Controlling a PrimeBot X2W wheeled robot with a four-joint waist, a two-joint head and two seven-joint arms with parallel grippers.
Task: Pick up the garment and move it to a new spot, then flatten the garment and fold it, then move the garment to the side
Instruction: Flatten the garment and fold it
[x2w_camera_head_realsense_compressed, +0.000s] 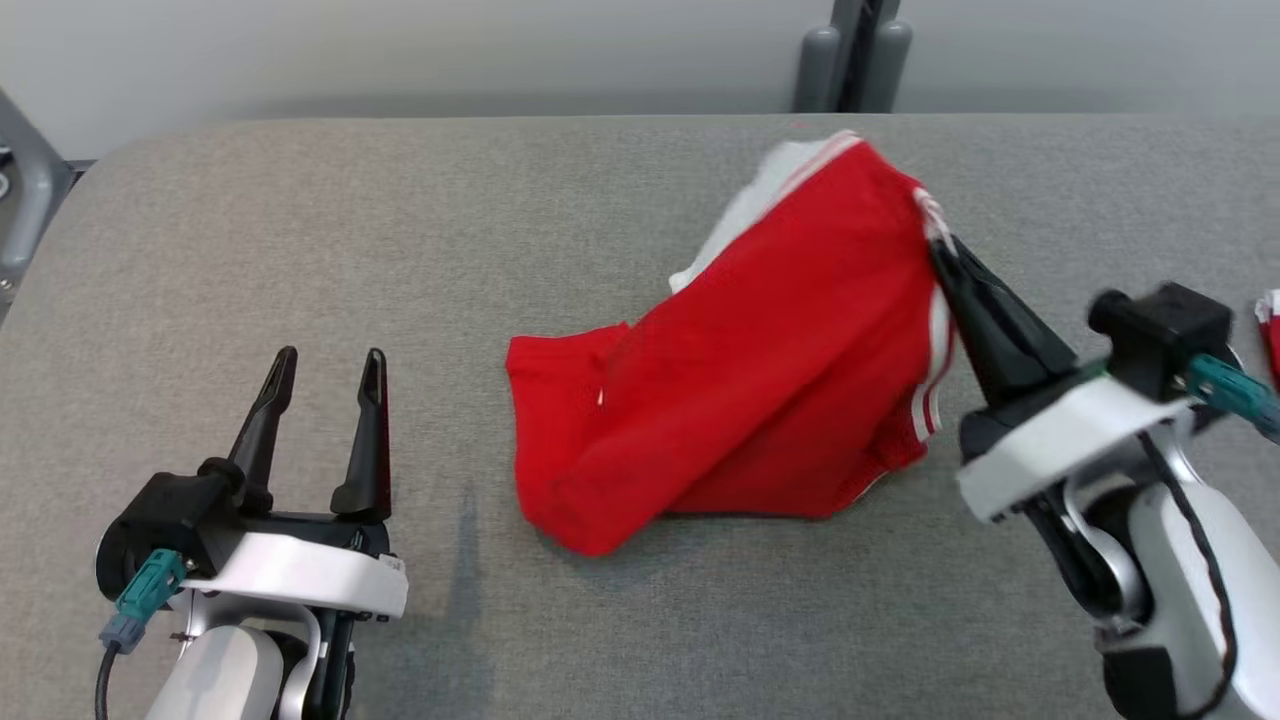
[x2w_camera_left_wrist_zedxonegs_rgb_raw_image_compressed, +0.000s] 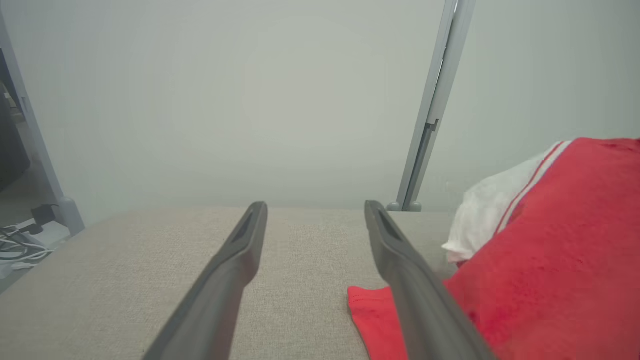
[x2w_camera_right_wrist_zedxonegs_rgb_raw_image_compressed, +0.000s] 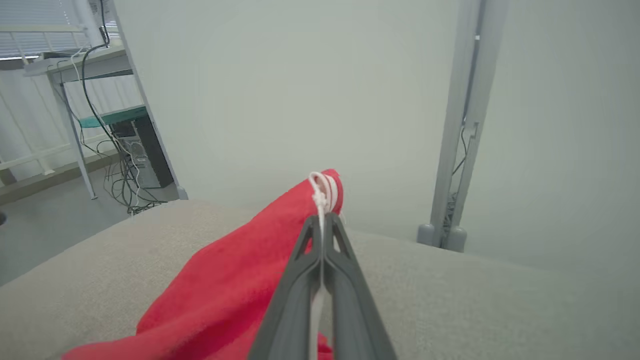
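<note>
By my reading, the task is at its very first step. The red garment sits in a rumpled heap on the grey surface, just off centre toward 3 o'clock in the head view. Its lower edge rests on the surface, while its corner at 1 o'clock is raised. The right gripper reaches in from 4 o'clock with its fingers pinched together on the white-striped edge there. The pick-up is begun, but the garment is not clear of the surface. The left gripper hovers at 8 o'clock, fingers spread and holding nothing, well apart from the garment. Moving, flattening, folding and setting aside all remain.
</note>
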